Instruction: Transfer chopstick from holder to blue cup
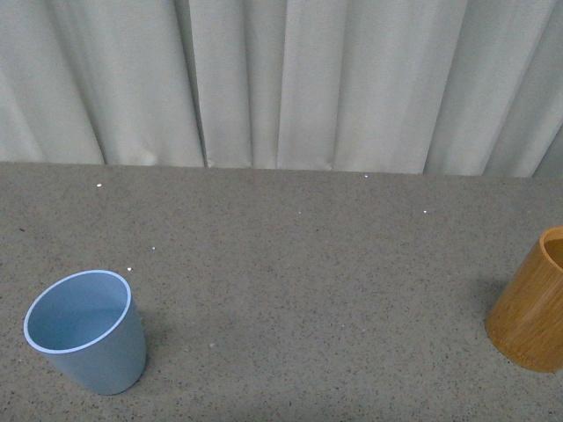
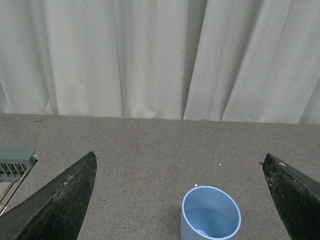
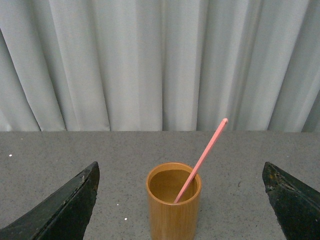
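Bases cropped — the holder point(image 3: 173, 205), chopstick point(image 3: 202, 159) leaning inside, is standing ahead of the wide-spread right tool point(image 3: 180, 165), the blue cup point(image 2: 210, 214) ahead of the wide-spread left tool point(image 2: 178, 156), bench point(image 2: 150, 145) stretching around both.

My left gripper point(image 2: 178, 156) is spread wide, its dark fingers point(image 2: 62, 200) well apart. The blue cup point(image 2: 210, 222) stands upright between them on the speckled grey table point(image 2: 150, 140). A white curtain point(image 2: 150, 60) hangs at the far side.

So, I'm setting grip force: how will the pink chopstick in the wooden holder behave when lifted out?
The chopstick looks straight and thin, so it is probably stiff and light. Its smooth, narrow shaft may slip or pivot in a pinch. It leans against the holder, so a sideways pull could tip it.
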`<control>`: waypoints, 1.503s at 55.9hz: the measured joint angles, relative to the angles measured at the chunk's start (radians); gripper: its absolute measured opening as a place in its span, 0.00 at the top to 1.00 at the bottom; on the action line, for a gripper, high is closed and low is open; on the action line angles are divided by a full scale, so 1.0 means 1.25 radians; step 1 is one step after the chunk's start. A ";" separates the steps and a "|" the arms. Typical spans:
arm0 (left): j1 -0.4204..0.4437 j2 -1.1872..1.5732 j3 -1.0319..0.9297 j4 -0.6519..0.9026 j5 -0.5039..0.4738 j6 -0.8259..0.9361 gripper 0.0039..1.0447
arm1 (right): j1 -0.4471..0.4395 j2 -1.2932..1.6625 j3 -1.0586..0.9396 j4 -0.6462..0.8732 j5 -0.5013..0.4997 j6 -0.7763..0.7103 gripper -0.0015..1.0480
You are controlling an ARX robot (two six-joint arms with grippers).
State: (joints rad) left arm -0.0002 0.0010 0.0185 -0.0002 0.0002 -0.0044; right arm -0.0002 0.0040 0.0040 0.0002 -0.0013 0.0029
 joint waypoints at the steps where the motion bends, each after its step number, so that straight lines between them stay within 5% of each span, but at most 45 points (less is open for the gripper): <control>1: 0.000 0.000 0.000 0.000 0.000 0.000 0.06 | 0.000 0.000 0.000 0.000 0.000 0.000 0.09; 48: 0.000 0.000 0.000 0.000 0.000 0.000 0.06 | 0.000 0.000 0.000 0.000 0.000 0.000 0.09; 50: 0.012 0.014 0.006 -0.020 0.029 -0.012 0.06 | 0.000 0.000 0.000 0.000 0.000 0.000 0.09; 53: 0.074 0.140 0.081 -0.194 0.279 -0.104 0.06 | 0.000 0.000 0.000 0.000 0.001 0.000 0.09; 59: 0.055 0.295 0.120 -0.256 0.416 -0.245 0.06 | 0.001 0.000 0.000 0.000 0.000 0.000 0.09; 69: -0.077 0.503 0.151 -0.103 0.280 -0.415 0.06 | 0.000 0.000 0.000 0.000 0.000 0.000 0.09; 84: -0.196 0.717 0.174 0.038 0.142 -0.486 0.06 | 0.000 0.000 0.000 0.000 0.000 0.000 0.09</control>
State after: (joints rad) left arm -0.2451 0.8970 0.2359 0.0467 0.1776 -0.6125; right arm -0.0002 0.0044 0.0036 0.0002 -0.0010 0.0029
